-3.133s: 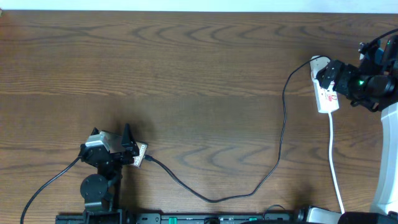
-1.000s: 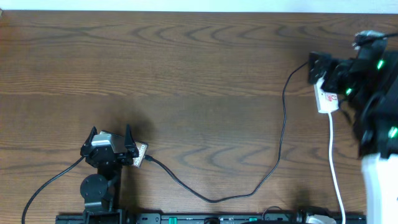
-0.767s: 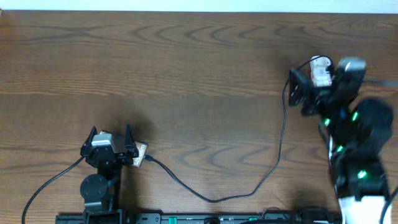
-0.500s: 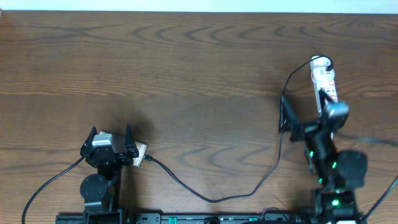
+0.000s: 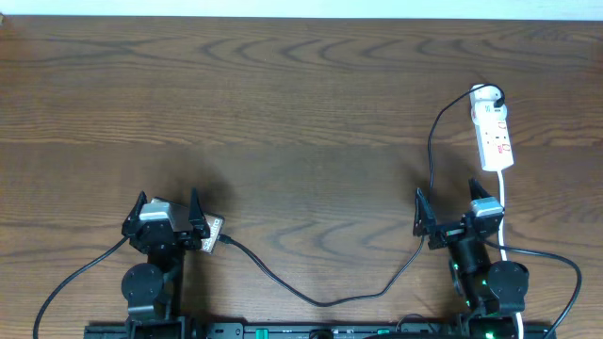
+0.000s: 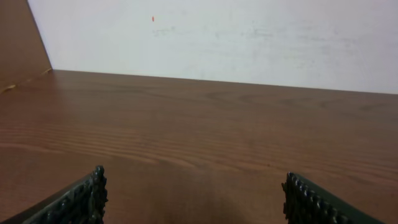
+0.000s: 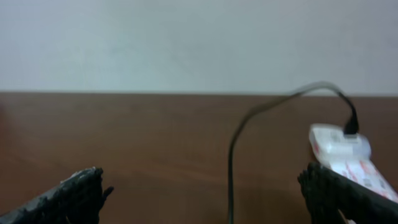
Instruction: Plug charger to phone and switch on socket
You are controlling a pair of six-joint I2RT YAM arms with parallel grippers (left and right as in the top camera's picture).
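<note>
Both the left gripper (image 5: 168, 200) and right gripper (image 5: 447, 200), low in frame, gape wide and empty; park them without snagging the charger (image 5: 325, 303).

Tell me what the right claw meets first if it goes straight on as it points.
Hard to say: the charger cable shows between the fingers of the right claw; the socket sits off right. Height unclear, so whether the claw would meet the cable can't be told.

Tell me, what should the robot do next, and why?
Probably just rest. The charger reaches the phone and sits in the socket, and both the left gripper and right gripper are open and hold nothing. Whether the switch is on is too small to tell.
</note>
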